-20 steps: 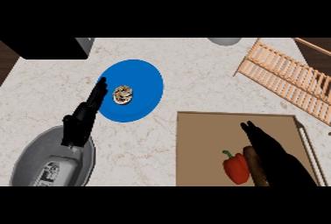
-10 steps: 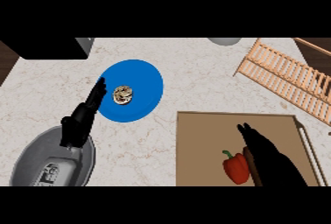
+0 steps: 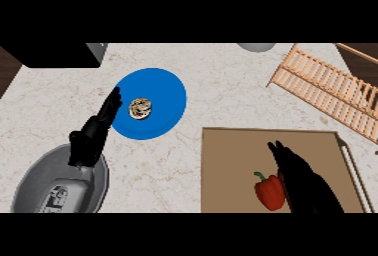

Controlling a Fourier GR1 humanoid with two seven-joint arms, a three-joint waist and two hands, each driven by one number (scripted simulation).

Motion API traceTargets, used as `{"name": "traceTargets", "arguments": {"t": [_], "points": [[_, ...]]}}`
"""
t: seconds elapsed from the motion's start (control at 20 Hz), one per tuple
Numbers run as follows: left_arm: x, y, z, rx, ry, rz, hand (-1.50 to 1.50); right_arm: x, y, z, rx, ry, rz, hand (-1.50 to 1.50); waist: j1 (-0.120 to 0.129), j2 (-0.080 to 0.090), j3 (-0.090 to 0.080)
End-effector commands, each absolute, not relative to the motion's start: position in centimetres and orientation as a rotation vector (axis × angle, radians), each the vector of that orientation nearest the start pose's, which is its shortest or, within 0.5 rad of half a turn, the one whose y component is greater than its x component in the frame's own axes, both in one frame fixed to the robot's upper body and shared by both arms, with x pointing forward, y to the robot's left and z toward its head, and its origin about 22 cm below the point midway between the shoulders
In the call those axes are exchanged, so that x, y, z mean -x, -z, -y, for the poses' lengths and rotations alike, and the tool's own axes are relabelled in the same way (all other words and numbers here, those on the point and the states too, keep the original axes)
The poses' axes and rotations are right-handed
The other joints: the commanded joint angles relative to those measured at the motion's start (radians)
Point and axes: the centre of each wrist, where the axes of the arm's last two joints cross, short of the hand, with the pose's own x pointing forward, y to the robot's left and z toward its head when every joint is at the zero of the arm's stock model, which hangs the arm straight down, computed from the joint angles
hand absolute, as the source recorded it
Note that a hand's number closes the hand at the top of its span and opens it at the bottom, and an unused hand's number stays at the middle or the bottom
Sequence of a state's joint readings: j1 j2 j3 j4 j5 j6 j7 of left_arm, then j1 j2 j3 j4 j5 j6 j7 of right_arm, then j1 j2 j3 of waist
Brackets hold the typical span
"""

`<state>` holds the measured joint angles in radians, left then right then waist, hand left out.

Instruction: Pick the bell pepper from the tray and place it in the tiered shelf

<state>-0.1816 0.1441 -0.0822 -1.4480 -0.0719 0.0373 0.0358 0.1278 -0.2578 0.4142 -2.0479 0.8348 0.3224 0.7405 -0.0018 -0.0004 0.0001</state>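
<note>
In the head view, a red bell pepper with a green stem is seen lying on a flat brown tray at the lower right of the pale marbled counter. The right hand is held over the tray just to the right of the pepper, its black fingers stretched forward and kept together; whether the hand touches the pepper cannot be told, and nothing is seen to be grasped by it. The wooden slatted tiered shelf is placed at the upper right, well apart from the pepper and beyond the tray's far edge.

On the left side, the left hand is shown with its fingers straight and pointing up toward the far edge of the counter, holding nothing. Just beside its fingertips a round blue plate is set, with a small brownish food item resting on it. A round grey dish is seen at the lower left. A dark box-shaped object is located at the upper left corner, and part of a grey round object is visible at the top edge.
</note>
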Motion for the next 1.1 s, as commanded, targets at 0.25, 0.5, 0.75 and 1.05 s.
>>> {"name": "traceTargets", "arguments": {"t": [0.25,0.5,0.75,1.05], "points": [[-27.6,-0.2,-21.4,-0.120,0.242,1.580,0.00,-19.1,-6.2,18.8,0.774,-0.977,0.997,-1.50,0.000,0.000,0.000],[-28.9,-0.1,-20.4,-0.106,0.263,1.580,0.00,-18.6,-4.2,17.8,0.752,-0.999,0.989,-1.50,-0.001,0.000,0.000],[-26.9,-1.5,-22.0,-0.111,0.254,1.589,0.00,-18.6,-3.8,20.5,0.725,-0.973,1.009,-1.50,0.000,0.000,0.000],[-28.9,-1.0,-20.5,-0.120,0.267,1.586,0.00,-18.9,-3.0,21.2,0.725,-1.019,0.976,-1.50,-0.002,0.000,0.000]]}}
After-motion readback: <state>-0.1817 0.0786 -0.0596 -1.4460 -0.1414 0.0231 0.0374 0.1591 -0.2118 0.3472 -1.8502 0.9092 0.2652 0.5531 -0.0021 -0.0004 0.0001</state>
